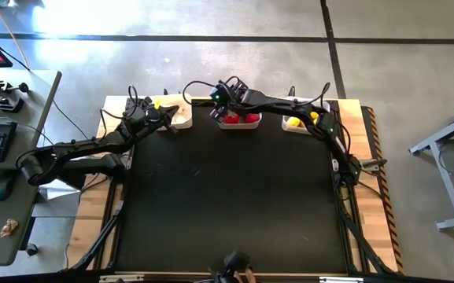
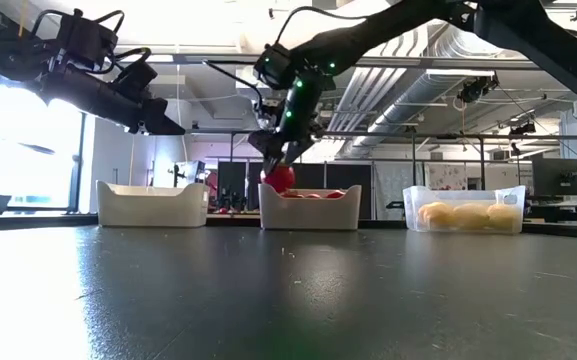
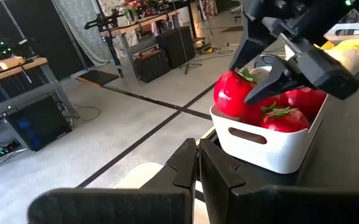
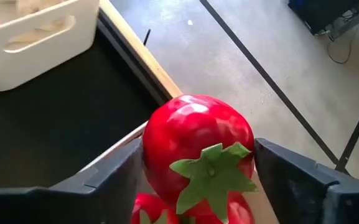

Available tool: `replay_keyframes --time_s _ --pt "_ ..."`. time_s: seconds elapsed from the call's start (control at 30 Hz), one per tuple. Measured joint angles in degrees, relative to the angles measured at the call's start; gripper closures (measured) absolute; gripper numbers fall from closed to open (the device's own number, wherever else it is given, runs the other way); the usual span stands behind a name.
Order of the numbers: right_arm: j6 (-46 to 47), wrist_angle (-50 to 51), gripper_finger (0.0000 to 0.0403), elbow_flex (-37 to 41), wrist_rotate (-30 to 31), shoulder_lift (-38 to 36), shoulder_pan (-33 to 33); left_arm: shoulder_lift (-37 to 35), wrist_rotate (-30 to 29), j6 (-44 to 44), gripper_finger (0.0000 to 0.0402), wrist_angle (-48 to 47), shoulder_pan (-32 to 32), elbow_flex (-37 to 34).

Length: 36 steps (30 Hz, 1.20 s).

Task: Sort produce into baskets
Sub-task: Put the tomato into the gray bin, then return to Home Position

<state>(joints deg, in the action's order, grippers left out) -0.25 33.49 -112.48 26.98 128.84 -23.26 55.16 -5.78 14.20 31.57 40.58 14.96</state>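
Bright daylight floods in from a window (image 2: 8, 150) in the low view, glaring and silhouetting the arms, the dark table (image 2: 288, 300) shows soft sheen, and the near fingers (image 3: 198, 174) in the left wrist view look blurred.

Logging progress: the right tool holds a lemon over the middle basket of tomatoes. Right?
Not quite. The right tool holds a tomato, not a lemon, over the middle basket of tomatoes; the right wrist view shows it.

You saw three bins in a row at the table's far edge: white bin (image 2: 153, 204), middle bin (image 2: 309, 208) with tomatoes (image 3: 285, 111), clear bin (image 2: 465, 210) with lemons (image 2: 468, 215). One tomato (image 4: 195, 143) hung just above the middle bin.
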Motion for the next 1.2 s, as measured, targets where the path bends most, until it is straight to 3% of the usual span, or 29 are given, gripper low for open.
replay_keyframes --time_s 0.33,0.43,0.57,0.7,0.8,1.0,1.2 --pt "2.26 3.72 0.0265 1.28 -1.72 0.09 -1.35 0.0 0.0 -0.02 0.0395 -0.44 0.01 0.0" --pt "2.95 4.18 0.0272 1.28 -0.22 0.09 -1.46 0.0 0.01 -0.04 0.0395 -0.42 0.01 0.0" --pt "1.58 4.7 0.0242 0.77 2.71 0.09 -1.43 0.0 0.02 -0.11 0.0395 -0.42 0.0 0.02" --pt "0.53 5.06 0.0224 0.74 -3.1 0.09 -1.73 0.0 0.02 -0.11 0.0395 -0.42 0.01 0.02" --pt "1.91 4.48 0.0255 0.78 -6.42 0.49 -2.64 0.0 0.02 -0.11 0.0395 -0.39 0.02 0.02" --pt "2.87 4.96 0.0382 0.84 -9.54 2.1 -4.72 0.01 0.03 -0.52 0.0395 -0.41 0.01 0.02" --pt "2.02 5.3 0.0381 0.84 -10.56 1.94 -4.48 0.01 0.04 -0.4 0.0395 -0.39 0.01 0.02"
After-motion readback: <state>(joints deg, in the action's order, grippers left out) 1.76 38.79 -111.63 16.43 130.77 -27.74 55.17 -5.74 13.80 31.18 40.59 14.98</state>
